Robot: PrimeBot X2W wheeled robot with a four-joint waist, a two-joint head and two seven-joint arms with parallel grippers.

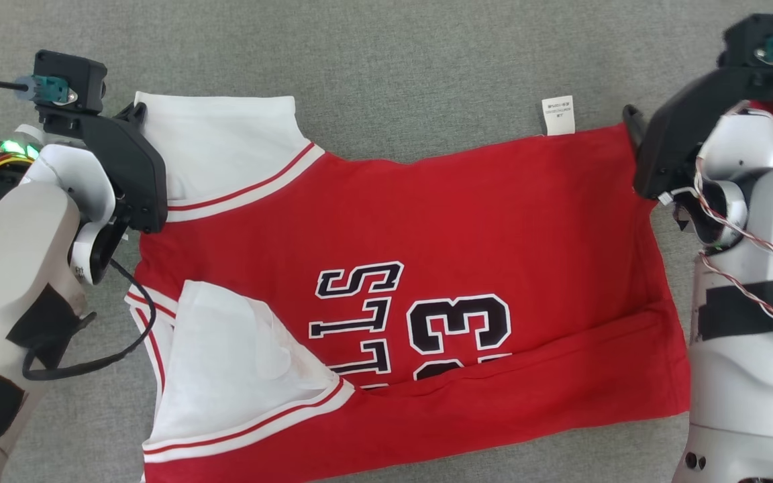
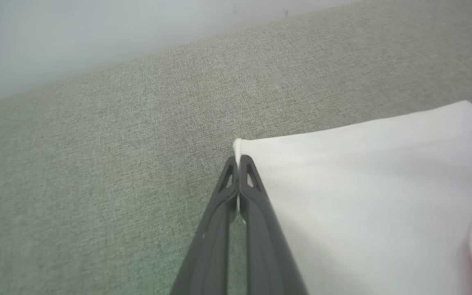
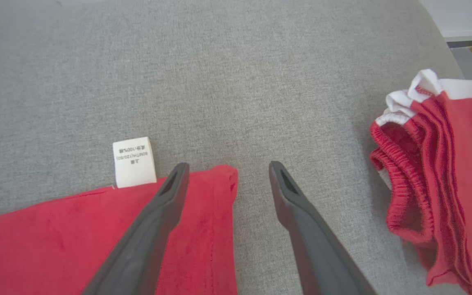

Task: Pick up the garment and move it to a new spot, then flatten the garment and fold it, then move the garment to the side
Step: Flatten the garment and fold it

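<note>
— So, why is the left tool [image 2: 238,164] pinching the white sleeve [image 2: 363,184] at ten o'clock?
— Likely anchoring the jersey [image 1: 427,221] lying flat on the grey fabric surface [image 1: 386,54]; the right tool [image 3: 228,172] is hovering spread over the two-o'clock hem corner [image 3: 215,184].

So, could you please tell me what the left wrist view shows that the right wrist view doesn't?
Left wrist, not right wrist: the left gripper shut on the white sleeve. Right wrist, not left wrist: the right gripper open at the red hem corner, the care label, a bunched red garment. Both: the grey fabric surface and the same jersey.
</note>
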